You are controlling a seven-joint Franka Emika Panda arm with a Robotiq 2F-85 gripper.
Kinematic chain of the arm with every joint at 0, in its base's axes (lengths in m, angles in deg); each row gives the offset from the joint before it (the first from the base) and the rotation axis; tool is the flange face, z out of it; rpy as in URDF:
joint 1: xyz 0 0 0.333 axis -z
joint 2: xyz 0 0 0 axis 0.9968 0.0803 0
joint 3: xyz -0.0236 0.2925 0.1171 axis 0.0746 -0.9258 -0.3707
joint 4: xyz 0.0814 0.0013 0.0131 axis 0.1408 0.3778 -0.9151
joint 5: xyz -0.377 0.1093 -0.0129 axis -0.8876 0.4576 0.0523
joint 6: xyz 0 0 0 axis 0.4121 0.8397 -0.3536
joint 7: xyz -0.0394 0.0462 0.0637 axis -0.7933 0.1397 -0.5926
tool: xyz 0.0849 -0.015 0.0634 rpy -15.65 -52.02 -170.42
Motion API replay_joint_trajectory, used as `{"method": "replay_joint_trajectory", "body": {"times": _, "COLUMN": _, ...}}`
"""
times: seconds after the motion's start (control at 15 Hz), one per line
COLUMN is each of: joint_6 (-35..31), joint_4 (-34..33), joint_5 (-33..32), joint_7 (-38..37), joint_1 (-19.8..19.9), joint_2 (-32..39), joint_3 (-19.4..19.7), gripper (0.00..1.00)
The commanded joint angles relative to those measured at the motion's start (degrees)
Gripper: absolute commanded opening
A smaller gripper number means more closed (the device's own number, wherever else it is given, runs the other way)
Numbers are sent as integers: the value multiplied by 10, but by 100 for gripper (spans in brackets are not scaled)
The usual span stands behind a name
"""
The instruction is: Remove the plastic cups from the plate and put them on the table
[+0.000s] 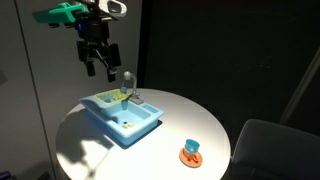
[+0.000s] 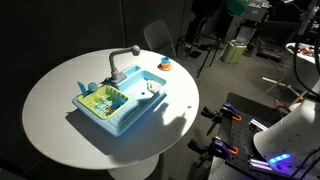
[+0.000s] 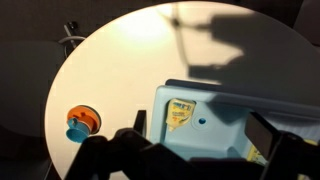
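While my claw point(image 1: 100, 68) hangs spread high above the counter point(image 1: 200, 115), the blue cup point(image 1: 192, 148) sits on its orange plate point(image 1: 189, 158).

A light-blue rectangular tray point(image 1: 135, 132) point(image 2: 125, 118), shaped like a toy sink, shows in both exterior views. A greyish curved faucet point(image 1: 126, 80) point(image 2: 120, 62) stands upright at the tray's back edge. A yellow-green rack point(image 2: 100, 98) lies inside one compartment of the tray. In the wrist view a yellow bottle point(image 3: 180, 113) sits on the tray point(image 3: 215, 135). A grey chair point(image 1: 268, 145) stands well apart from the tray.
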Motion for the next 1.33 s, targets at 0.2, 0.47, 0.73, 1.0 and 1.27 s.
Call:
{"method": "replay_joint_trajectory", "body": {"times": 0.2, "joint_6": -82, "joint_4": 12, "joint_5": 7, "joint_7": 1, "joint_1": 38, "joint_2": 37, "joint_3": 39, "gripper": 100}}
{"method": "replay_joint_trajectory", "body": {"times": 0.47, "joint_6": -146, "joint_4": 31, "joint_5": 10, "joint_7": -1, "joint_1": 57, "joint_2": 64, "joint_3": 57, "gripper": 100}}
{"method": "replay_joint_trajectory", "body": {"times": 0.73, "joint_6": -218, "joint_4": 47, "joint_5": 12, "joint_7": 4, "joint_1": 71, "joint_2": 100, "joint_3": 71, "gripper": 100}}
{"method": "replay_joint_trajectory", "body": {"times": 1.0, "joint_6": -278, "joint_4": 46, "joint_5": 34, "joint_7": 16, "joint_1": 74, "joint_2": 147, "joint_3": 87, "gripper": 100}}
{"method": "replay_joint_trajectory", "body": {"times": 1.27, "joint_6": -318, "joint_4": 36, "joint_5": 81, "joint_7": 41, "joint_1": 73, "joint_2": 197, "joint_3": 100, "gripper": 100}}
